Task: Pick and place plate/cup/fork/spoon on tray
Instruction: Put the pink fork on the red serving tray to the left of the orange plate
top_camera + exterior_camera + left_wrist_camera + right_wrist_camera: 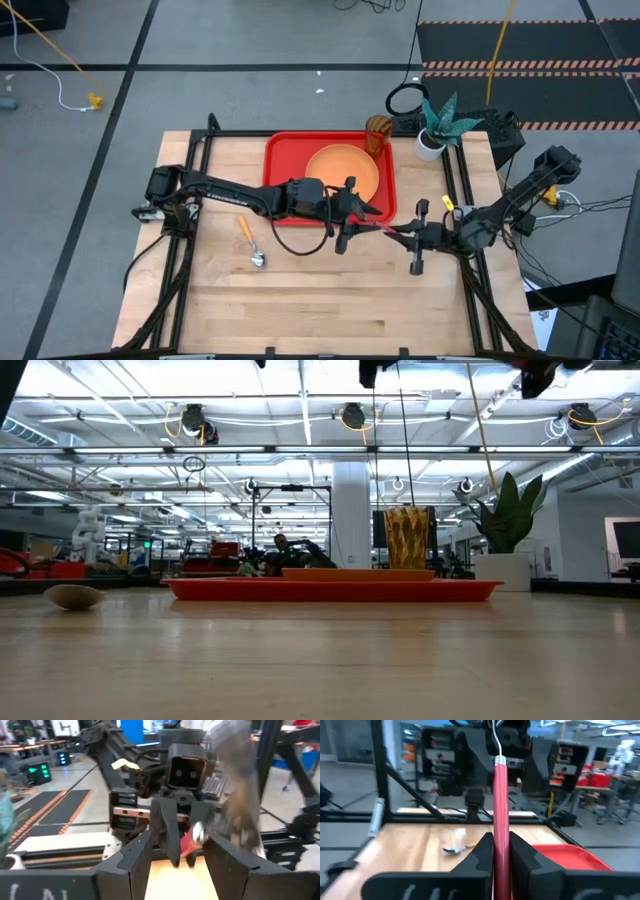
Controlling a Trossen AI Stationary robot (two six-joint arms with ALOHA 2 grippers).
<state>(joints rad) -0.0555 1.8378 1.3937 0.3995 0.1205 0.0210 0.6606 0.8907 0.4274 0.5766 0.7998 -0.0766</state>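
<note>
Two arms meet above the tabletop (330, 300), just off the near edge of the tray (282, 160). No brand or readable writing shows on anything here.

By count: one red tray, one orange plate (340, 168) lying in it, one amber cup (377, 133) standing in the tray's far right corner, one spoon (251, 243), one fork (500, 815), and one potted plant (437, 128) off the tray's right corner.

The right gripper (500, 851) has its jaws clenched on the fork's pink handle, which sticks out level toward the other arm, metal end foremost. The left gripper (176, 854) faces it head-on with its jaws released, standing partly apart; the fork's metal end sits near them, though whether it lies between them or just short of them is hard to tell. The fork is in the air, clear of the wood and not over the tray.

The spoon lies alone on the wood to the left of the tray's near corner, bowl toward the front edge, well apart from both grippers. From table height, its bowl shows at the far left, and the plate's rim rises just above the tray's wall, with the cup behind it.
</note>
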